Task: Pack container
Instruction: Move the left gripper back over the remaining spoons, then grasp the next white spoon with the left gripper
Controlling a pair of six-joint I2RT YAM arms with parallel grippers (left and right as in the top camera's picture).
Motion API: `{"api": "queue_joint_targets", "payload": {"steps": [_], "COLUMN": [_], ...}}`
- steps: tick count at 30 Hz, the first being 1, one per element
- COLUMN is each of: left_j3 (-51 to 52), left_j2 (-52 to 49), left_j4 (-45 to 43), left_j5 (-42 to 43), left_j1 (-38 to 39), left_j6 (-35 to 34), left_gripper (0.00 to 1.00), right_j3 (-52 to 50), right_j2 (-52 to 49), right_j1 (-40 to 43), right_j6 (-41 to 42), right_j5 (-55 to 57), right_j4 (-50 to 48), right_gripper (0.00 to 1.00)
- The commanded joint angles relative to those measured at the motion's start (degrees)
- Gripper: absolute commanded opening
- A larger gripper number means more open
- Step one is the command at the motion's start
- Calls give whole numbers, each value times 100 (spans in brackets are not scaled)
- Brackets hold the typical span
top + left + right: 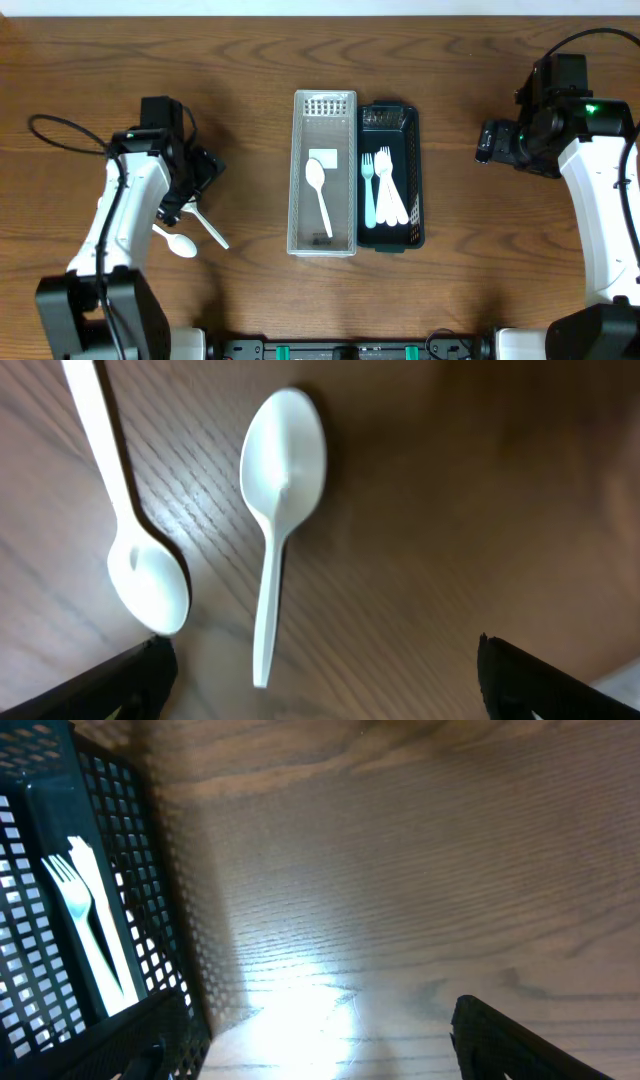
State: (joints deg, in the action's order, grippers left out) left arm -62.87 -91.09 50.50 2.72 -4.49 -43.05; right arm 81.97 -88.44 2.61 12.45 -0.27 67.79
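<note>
Two white plastic spoons lie on the wood table at the left. One (180, 243) shows its bowl, and the other (212, 230) runs partly under my left gripper (192, 192). In the left wrist view both spoons (275, 510) (140, 560) lie just ahead of my open, empty left gripper (320, 680). A grey mesh bin (300, 200) holds one white spoon (318, 190). Beside it a black mesh bin (414, 190) holds several white forks (385, 185). My right gripper (488, 142) is open and empty, to the right of the black bin (120, 870), above bare table (320, 1040).
The two bins stand side by side, touching, in the middle of the table. Cables trail from both arms at the table's left and right sides. The arm bases sit along the front edge.
</note>
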Motion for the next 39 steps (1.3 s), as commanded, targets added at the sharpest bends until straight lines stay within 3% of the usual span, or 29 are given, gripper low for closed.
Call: {"api": "queue_joint_targets", "payload": {"steps": [1,22,39], "left_j3": [254,356,367], "left_j2": [-208,-1266,-1266], "left_j4": [-149,-686,-850], "left_j5": [79,164,439], "left_j1": [-142,-223,-219], "left_j6": [181,1268,1412], "left_gripper": [98,99,98], "right_j3": [2,2,2], "right_j2": [4,4,4], "right_j1": [42,42,44], "right_j6": [-76,-76,-79], "right_j5": [-22,-22,-22], "right_j4": [-11,13,13], "right_gripper": [88,88,89]}}
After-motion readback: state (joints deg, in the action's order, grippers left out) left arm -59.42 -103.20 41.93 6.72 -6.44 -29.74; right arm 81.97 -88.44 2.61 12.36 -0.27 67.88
